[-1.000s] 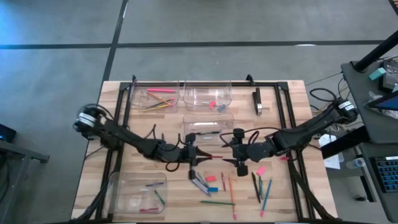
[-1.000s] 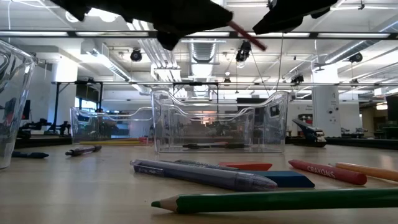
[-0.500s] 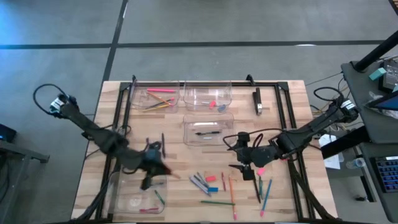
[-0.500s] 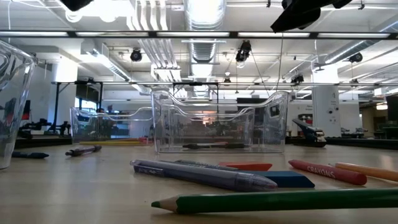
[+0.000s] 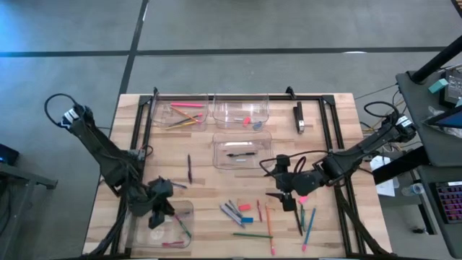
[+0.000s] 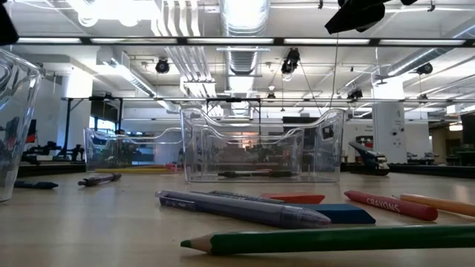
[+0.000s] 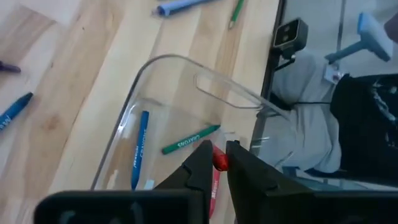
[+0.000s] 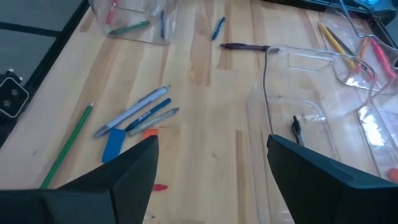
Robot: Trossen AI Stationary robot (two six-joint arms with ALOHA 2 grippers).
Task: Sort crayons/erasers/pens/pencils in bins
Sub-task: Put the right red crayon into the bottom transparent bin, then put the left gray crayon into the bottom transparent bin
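Left arm stretched from the table's left edge down toward the near-left bin (image 5: pixel 160 225), elbow bent, wrist tipped over the bin's open top. The left gripper (image 7: pixel 219 160) sits just above the bin, fingers nearly closed and pinching the tip of a red crayon (image 7: pixel 216 176), which hangs down from between them into the bin. Directly beneath the gripper lie a green crayon (image 7: pixel 189 139) and a blue crayon (image 7: pixel 139 149), flat on the bin floor.

Over to the middle: the loose pile (image 5: pixel 249 213) of pens, pencils and erasers lies on the wood just to the left of the right gripper, none of it touched.

Right arm reaching in from the table's right edge, long and low, forearm nearly level. The right gripper (image 5: pixel 286 196) hovers above the table, fingers spread wide, nothing between them. A pink eraser (image 5: pixel 302 196) sits just beside it, and the centre bin (image 5: pixel 242 149) with a pen (image 5: pixel 239 154) lies just beyond it
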